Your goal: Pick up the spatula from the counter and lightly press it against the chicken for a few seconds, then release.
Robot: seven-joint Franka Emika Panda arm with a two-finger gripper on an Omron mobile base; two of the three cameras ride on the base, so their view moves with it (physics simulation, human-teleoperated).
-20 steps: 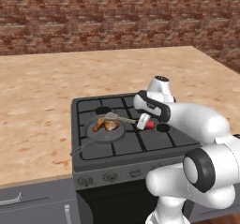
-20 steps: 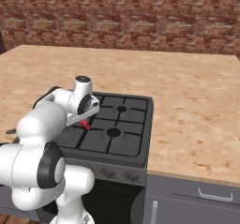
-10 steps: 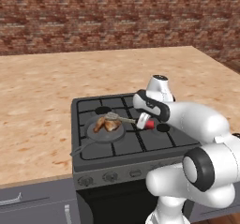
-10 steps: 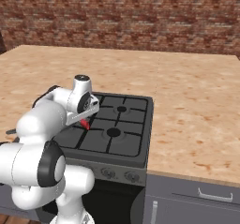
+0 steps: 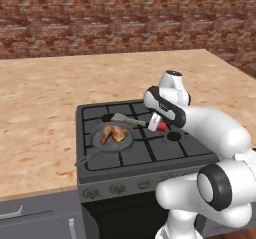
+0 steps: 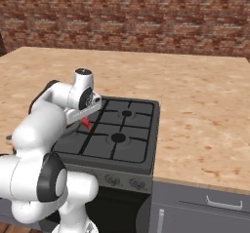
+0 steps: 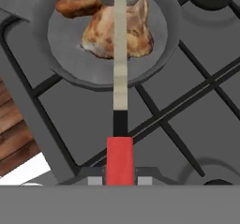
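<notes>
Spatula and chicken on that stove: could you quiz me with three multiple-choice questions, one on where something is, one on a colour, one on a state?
1. Where does the chicken lie?
A. In the grey pan on the left side of the stove
B. On the wooden counter
C. On a bare right-hand burner

2. What colour is the grip end of the spatula?
A. Blue
B. Red
C. Green

3. What is the pincer doing?
A. Standing wide open and empty
B. Shut on the spatula's handle
C. Shut on the pan's rim

Answers:
1 A: the left base view shows the browned chicken inside the round pan on the stove's left half.
2 B: the hand view shows a red grip below a dark neck and a pale shaft.
3 B: the two finger tips sit tight on either side of the red grip.
</notes>
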